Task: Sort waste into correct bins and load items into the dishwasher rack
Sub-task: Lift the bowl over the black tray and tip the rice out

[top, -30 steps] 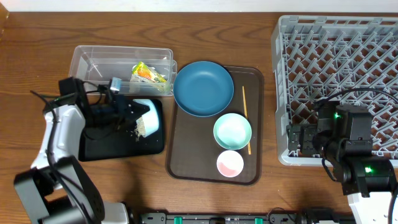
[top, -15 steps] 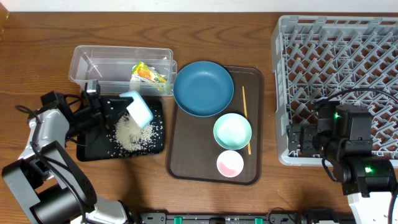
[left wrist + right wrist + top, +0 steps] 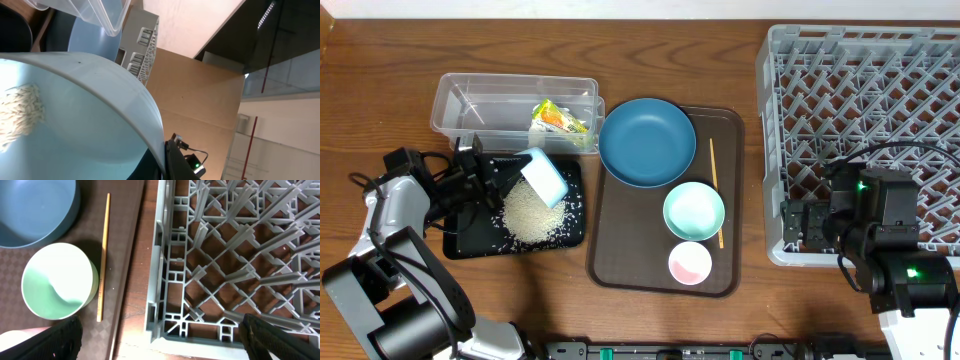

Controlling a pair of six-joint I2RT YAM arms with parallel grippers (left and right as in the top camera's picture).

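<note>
My left gripper (image 3: 498, 176) is shut on the rim of the white light-blue-rimmed bowl (image 3: 542, 177), holding it tipped on its side over the black tray (image 3: 470, 238). A pile of rice (image 3: 532, 216) lies on that tray; a clump still clings inside the bowl (image 3: 90, 120). The snack wrapper (image 3: 559, 120) lies in the clear tub (image 3: 490, 103). The dark blue bowl (image 3: 647, 141), mint-green bowl (image 3: 694, 211), pink cup (image 3: 689, 263) and wooden stick (image 3: 715, 190) sit on the brown tray. My right gripper (image 3: 160, 345) is open and empty at the grey rack's (image 3: 870, 120) front-left corner. No tissue is in view.
The brown serving tray (image 3: 620, 260) lies between the black tray and the rack. The rack's front-left corner (image 3: 165, 325) sits just under my right gripper, with the stick (image 3: 102, 260) and mint-green bowl (image 3: 57, 280) to its left.
The bowl went from low over the tray to tipped up, and the rice poured out onto the black tray. The pile has settled. The right arm has not moved.
</note>
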